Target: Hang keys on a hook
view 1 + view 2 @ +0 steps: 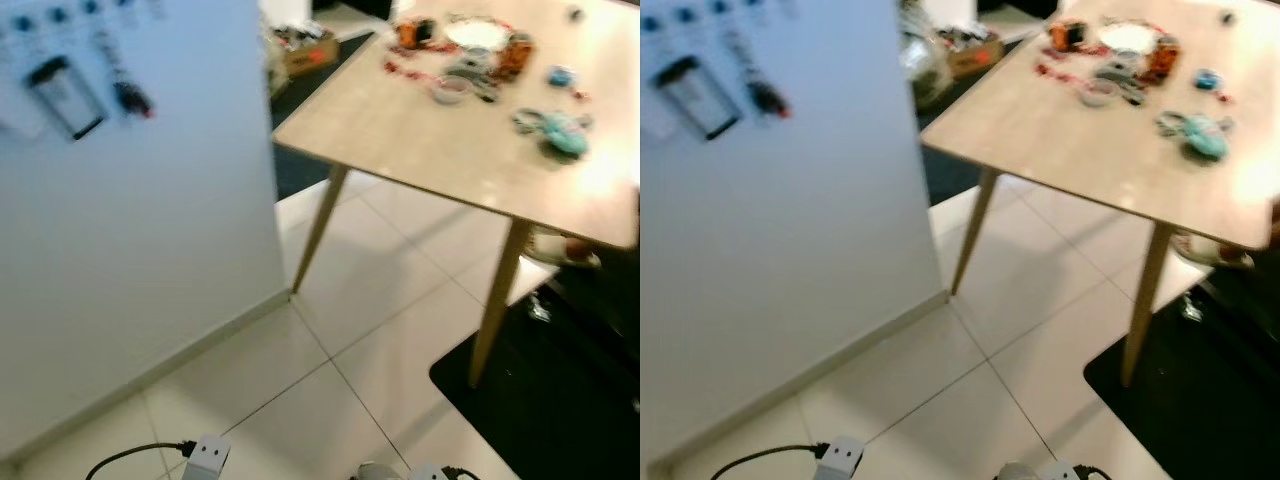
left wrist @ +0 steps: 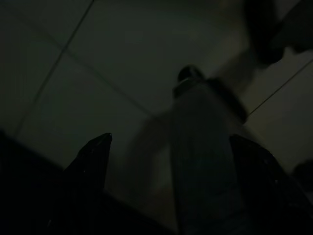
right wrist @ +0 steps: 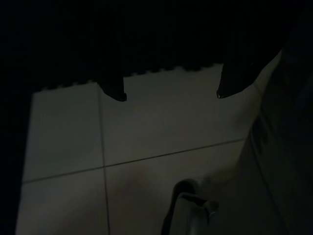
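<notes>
Both grippers, left point(image 2: 168, 147) and right point(image 3: 170, 93), hang spread and empty; I should walk squarely to the table point(image 1: 400, 130), stopping near the keys point(image 1: 553, 128).

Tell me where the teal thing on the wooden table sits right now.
In the head views the teal object lies on the wooden table, toward the robot's right, near the table's near edge and right of the small bowl.

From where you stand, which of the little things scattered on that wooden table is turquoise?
The turquoise object near the table's right front edge, with a ring-like loop beside it. The clutter farther back is mostly red, orange and white; blur hides what it is.
</notes>
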Motion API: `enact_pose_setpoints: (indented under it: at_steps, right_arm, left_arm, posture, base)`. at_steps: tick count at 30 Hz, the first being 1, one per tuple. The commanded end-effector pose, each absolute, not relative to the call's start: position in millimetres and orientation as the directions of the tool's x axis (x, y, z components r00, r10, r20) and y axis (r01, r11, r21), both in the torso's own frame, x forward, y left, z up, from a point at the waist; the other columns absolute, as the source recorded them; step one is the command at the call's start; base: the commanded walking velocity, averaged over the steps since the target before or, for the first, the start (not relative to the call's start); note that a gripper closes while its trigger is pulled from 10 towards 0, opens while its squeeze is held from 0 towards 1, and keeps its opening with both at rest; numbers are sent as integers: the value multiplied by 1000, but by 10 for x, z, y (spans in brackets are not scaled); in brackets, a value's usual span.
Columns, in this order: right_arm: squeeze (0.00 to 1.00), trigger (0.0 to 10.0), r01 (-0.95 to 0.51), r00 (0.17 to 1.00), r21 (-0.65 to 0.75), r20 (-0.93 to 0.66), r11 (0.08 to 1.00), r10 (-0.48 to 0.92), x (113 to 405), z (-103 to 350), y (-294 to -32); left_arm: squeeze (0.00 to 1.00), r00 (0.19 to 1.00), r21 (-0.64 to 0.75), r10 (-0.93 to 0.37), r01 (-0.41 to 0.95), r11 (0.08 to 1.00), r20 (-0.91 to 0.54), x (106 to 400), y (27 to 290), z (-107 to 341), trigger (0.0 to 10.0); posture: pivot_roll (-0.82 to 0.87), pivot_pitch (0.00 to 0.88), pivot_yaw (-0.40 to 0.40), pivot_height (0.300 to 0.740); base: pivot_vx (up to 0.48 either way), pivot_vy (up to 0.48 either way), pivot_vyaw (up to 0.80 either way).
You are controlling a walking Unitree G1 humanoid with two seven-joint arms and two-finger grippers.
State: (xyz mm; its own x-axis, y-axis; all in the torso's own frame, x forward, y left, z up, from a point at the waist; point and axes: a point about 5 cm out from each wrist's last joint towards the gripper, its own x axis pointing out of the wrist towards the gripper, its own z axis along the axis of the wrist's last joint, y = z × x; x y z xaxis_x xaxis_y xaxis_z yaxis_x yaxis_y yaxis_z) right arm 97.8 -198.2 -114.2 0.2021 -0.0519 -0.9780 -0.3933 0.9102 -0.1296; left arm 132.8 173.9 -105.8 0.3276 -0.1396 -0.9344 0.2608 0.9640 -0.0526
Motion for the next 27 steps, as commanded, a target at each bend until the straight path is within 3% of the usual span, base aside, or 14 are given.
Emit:
enact_pose_setpoints:
  at_steps: [1,9,27]
  right_arm:
    - [0,10000,-398,201,-119,-979,910,-40,984,-1146,-1941]
    - [0,10000,-398,200,-121,-979,909,-43,989,-1145,-1946]
    - [0,10000,-402,202,-135,-978,906,-56,992,-1142,-1965]
  left_arm:
    - [0,283,-49,-124,257,965,-951,1183,1795,-1099,10000]
    - [0,285,-54,-131,262,963,-950,1191,1786,-1097,10000]
    - [0,290,-59,-133,251,966,-948,1193,1768,-1098,10000]
  posture:
    - [-127,86,98,740]
    - [-131,81,95,740]
    - [-137,68,91,740]
  base:
    - [0,0,-800]
    - [0,0,-800]
    - [0,0,0]
